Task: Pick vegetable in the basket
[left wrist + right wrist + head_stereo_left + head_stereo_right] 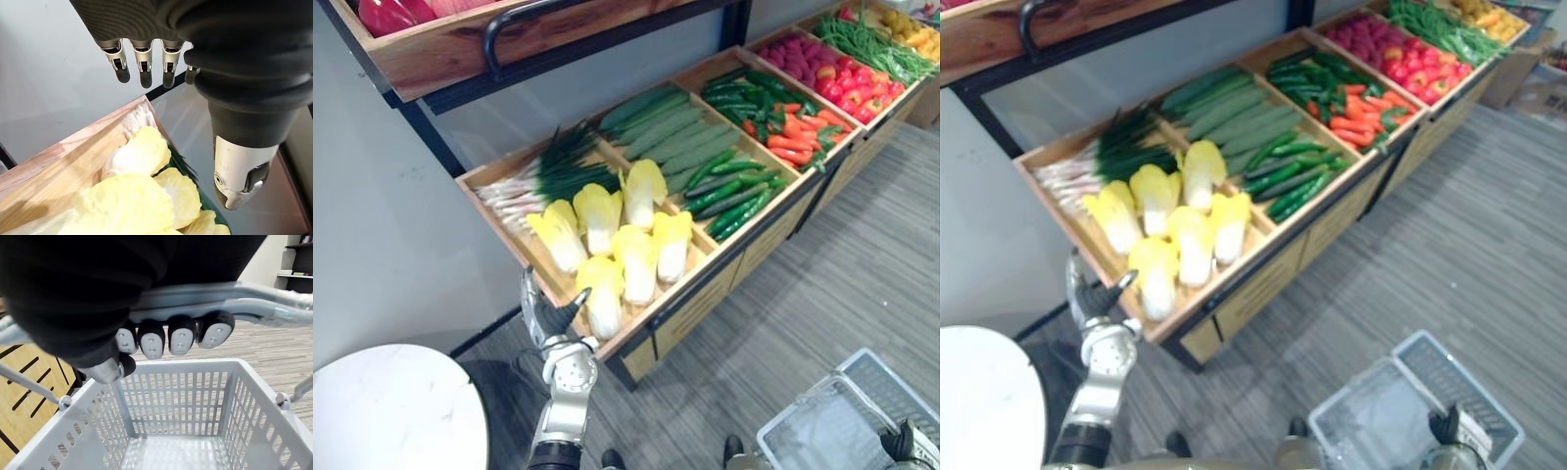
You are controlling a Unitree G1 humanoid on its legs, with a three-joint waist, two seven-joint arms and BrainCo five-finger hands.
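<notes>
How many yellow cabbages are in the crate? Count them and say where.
6 cabbages in one compartment: back row; front row. None seems hidden.

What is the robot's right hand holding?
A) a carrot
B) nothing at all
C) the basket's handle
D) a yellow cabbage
C: the right hand has its fingers curled round the handle of the grey basket.

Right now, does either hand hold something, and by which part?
The right hand grips the basket by its handle; the left hand, open by the cabbages, holds nothing.
</notes>
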